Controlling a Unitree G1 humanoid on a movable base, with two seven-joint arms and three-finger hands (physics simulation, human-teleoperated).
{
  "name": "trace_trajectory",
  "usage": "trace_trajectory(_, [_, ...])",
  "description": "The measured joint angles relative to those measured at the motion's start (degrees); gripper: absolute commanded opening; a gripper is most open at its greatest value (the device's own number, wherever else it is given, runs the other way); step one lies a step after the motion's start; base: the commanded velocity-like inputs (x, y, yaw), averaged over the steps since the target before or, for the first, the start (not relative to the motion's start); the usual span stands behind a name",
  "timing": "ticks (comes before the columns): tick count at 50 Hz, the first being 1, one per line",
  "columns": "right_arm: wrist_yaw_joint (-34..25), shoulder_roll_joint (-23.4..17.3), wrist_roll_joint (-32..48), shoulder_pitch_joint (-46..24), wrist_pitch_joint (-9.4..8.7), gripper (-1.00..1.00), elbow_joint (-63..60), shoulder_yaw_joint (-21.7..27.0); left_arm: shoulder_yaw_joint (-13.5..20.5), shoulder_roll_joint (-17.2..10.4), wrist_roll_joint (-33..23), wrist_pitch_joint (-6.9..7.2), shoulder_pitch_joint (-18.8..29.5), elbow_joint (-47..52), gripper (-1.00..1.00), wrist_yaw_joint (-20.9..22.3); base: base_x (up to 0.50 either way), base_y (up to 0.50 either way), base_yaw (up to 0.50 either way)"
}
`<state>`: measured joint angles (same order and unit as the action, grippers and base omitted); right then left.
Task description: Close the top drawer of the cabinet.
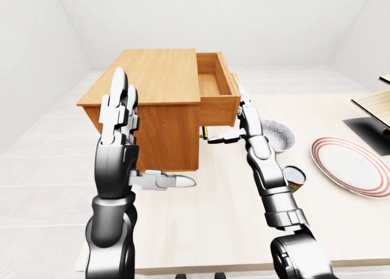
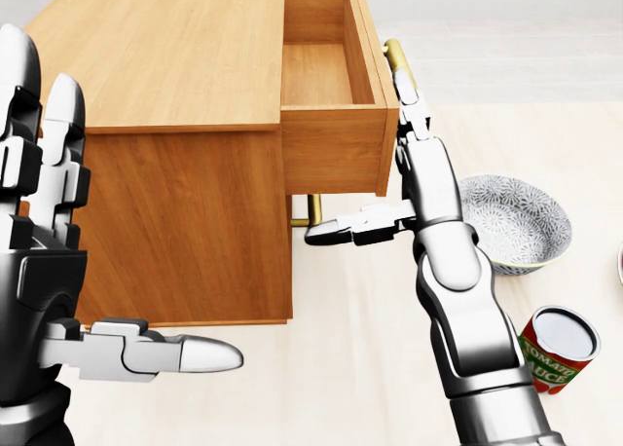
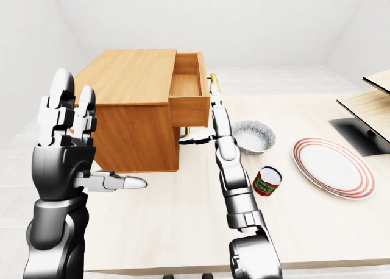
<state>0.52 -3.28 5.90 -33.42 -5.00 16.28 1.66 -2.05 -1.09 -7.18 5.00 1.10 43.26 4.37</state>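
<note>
The wooden cabinet (image 2: 165,66) fills the upper left of the head view. Its top drawer (image 2: 326,76) stands pulled out to the right and looks empty inside. A brass handle (image 2: 397,55) runs along the drawer's front panel. My right hand (image 2: 389,178) is open, its fingers (image 2: 411,110) pointing up along the drawer front just below the handle and its thumb (image 2: 336,232) stretched left under the drawer. I cannot tell whether the fingers touch the panel. My left hand (image 2: 88,241) is open and raised at the left, beside the cabinet's side wall, holding nothing.
A second brass handle (image 2: 313,212) shows under the open drawer. A patterned grey bowl (image 2: 521,222) and a red tomato can (image 2: 555,351) stand right of my right arm. Farther right lie a red-rimmed plate (image 1: 350,166) and a wooden shelf (image 1: 373,105).
</note>
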Motion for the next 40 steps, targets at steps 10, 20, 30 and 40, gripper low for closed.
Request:
trace_trajectory(10, [0.57, 1.07, 0.51, -0.68, 0.0, 1.0, 0.82, -0.14, -0.12, 0.01, -0.25, 0.0, 0.13, 0.34, 1.0, 0.09, 0.0, 0.0, 0.0])
trace_trajectory(20, [0.86, 1.91, 0.88, -1.14, 0.0, 1.0, 1.4, -0.24, -0.16, 0.01, -0.33, 0.0, 0.05, 0.2, 1.0, 0.22, 0.0, 0.0, 0.0])
trace_trajectory(30, [1.36, 2.66, 0.85, -1.25, 0.0, 1.0, 1.52, -0.26, -0.19, 0.01, -0.38, 0.0, -0.21, -0.38, 1.0, 0.35, 0.0, 0.0, 0.0])
trace_trajectory(40, [1.59, 3.5, 0.9, -1.25, 0.0, 1.0, 1.51, 0.08, -0.23, 0.04, -0.44, 0.0, -0.32, -0.51, 1.0, 0.44, 0.0, 0.0, 0.0])
